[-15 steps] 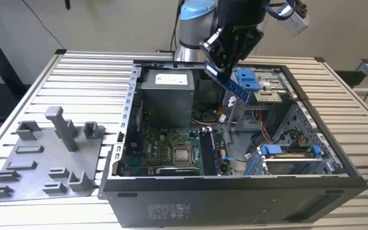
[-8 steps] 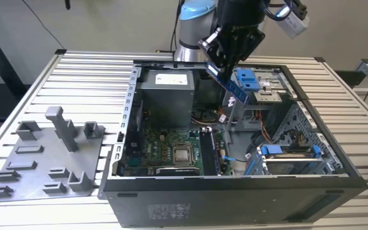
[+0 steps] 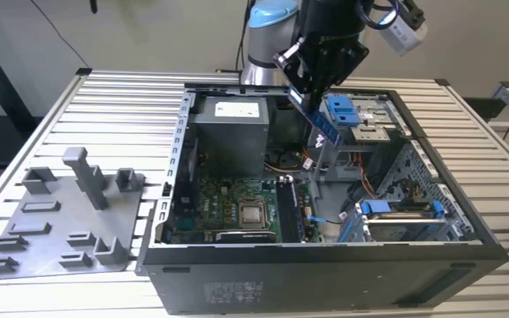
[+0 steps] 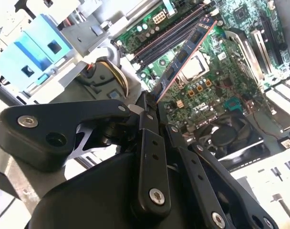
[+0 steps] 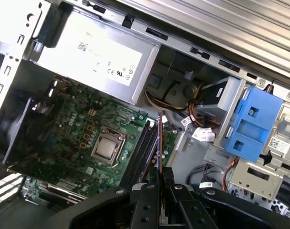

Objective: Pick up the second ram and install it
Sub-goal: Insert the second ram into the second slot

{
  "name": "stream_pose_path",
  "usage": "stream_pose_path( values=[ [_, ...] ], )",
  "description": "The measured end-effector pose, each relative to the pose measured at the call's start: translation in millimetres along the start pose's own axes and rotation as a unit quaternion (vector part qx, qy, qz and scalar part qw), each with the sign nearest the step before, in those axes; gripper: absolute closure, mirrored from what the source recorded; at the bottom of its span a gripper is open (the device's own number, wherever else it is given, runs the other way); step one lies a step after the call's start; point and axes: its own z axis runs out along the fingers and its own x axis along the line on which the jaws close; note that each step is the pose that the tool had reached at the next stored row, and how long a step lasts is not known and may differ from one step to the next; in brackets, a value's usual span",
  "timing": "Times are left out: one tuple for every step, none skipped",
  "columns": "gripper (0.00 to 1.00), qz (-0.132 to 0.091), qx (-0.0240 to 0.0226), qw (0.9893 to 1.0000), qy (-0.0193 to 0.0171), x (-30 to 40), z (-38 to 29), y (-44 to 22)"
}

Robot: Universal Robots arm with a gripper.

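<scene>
Noted slatted silver metal table [image 3: 104,112] spanning the exterior view. Found large black desktop computer case [image 3: 325,262], side panel off, lying at centre and lower right of that frame. Recorded flat grey plastic fixture plate with upright posts [image 3: 51,232] at lower left, just beside the case.

Inside the case, logged boxy grey power supply [image 3: 228,129] at upper centre and green motherboard [image 3: 223,202] below it. Marked silver square processor [image 3: 252,213] mid-board and long dark memory slots [image 3: 288,212] just to the exterior view's right of it.

Located black multi-link gripper [image 3: 301,91] at upper centre, above the open case and near bright blue plastic drive clips [image 3: 343,109]. Found fingers drawn in tight on one end of the second ram [image 3: 318,126], a long, thin, dark blue-green board with black chips, hanging tilted over the interior. Confirmed same narrow grip in both wrist views, with stick [image 4: 185,55] extending from fingertips toward the slots [image 4: 171,36].

Judged pick-up complete and seating outstanding, with stick held above and apart from the slots. Could not tell whether any slot is already filled.
</scene>
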Motion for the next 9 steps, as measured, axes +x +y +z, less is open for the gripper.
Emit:
stream_pose_path(
  values=[
    [0.86,0.004,0.0001,1.0000,-0.0002,0.0,0.0,0.0],
    [0.86,0.009,0.0002,1.0000,-0.0003,0.0,0.1,0.0],
    [0.86,0.013,0.0003,0.9999,-0.0005,0.0,0.1,0.0],
    [0.86,0.017,0.0004,0.9999,-0.0007,0.0,0.2,0.0],
    [0.86,0.021,0.0005,0.9998,-0.0008,0.0,0.3,0.0],
    [0.86,0.024,0.0006,0.9997,-0.0010,0.0,0.3,0.0],
    [0.86,0.028,0.0007,0.9996,-0.0011,0.0,0.4,0.0],
    [0.86,0.032,0.0008,0.9995,-0.0013,0.0,0.4,0.0],
    [0.86,0.035,0.0009,0.9994,-0.0014,0.0,0.5,0.0]
  ],
)
